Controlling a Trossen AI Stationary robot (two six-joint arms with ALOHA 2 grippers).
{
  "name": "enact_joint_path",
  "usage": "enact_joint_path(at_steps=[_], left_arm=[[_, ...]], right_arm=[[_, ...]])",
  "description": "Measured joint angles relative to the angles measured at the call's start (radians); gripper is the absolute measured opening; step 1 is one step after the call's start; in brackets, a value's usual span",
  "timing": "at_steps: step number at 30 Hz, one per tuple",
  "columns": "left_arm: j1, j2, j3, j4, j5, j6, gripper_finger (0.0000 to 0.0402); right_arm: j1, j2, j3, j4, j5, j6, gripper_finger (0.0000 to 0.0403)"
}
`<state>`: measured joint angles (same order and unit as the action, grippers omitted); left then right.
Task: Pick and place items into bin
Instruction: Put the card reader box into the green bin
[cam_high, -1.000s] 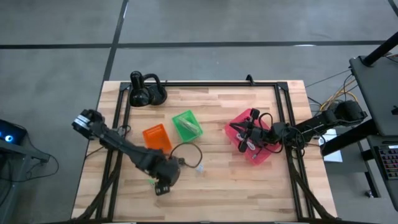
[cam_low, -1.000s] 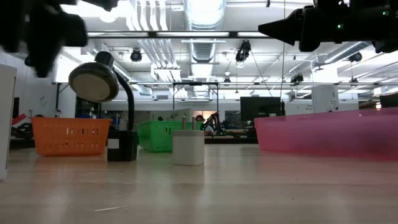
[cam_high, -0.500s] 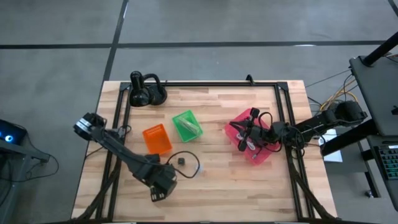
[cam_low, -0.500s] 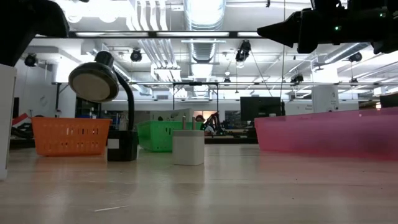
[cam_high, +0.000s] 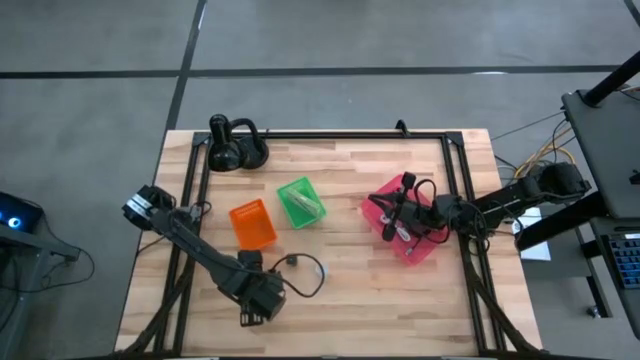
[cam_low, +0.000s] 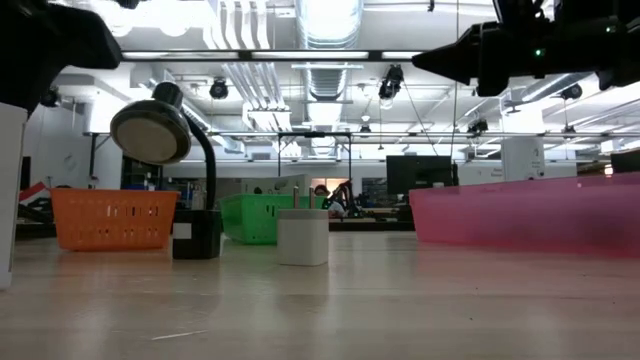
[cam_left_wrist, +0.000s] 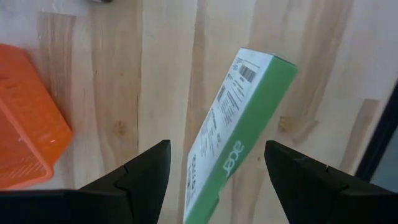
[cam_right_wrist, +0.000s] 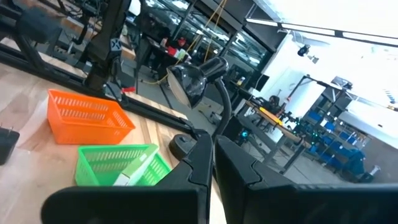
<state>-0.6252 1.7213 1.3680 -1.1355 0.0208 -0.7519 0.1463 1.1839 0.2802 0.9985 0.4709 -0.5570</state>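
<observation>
My left gripper is open near the table's near edge, pointing down. In the left wrist view its two fingers stand on either side of a white-and-green box on the wood. I cannot tell whether they touch it. The left arm's own black cable loops just right of that gripper. My right gripper is over the pink bin. Its fingers show shut in the right wrist view, with nothing seen between them.
An orange bin and a green bin holding a white item stand mid-table. The black desk lamp stands at the far left. A small white block shows in the low view. A black frame rims the table.
My left gripper has gone a little toward the table's near and left edges. The loop of the arm's own cable now sits nearer the near edge.
</observation>
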Motion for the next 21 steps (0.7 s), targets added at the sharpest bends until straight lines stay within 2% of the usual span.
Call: enact_joint_path(at_steps=[10, 13, 17, 21], left_arm=[[-0.004, 0.081, -0.002, -0.003, 0.005, 0.036, 0.0244], [-0.003, 0.092, -0.002, -0.008, 0.021, 0.089, 0.0239], [-0.003, 0.098, -0.003, -0.007, 0.031, 0.113, 0.0205], [-0.003, 0.09, -0.003, -0.007, 0.043, 0.147, 0.0142]], right_arm=[[-0.01, 0.0, 0.0, 0.0, 0.0, 0.0, 0.0009], [-0.01, 0.0, 0.0, 0.0, 0.0, 0.0, 0.0009], [-0.01, 0.0, 0.0, 0.0, 0.0, 0.0, 0.0009], [-0.01, 0.0, 0.0, 0.0, 0.0, -0.001, 0.0009]])
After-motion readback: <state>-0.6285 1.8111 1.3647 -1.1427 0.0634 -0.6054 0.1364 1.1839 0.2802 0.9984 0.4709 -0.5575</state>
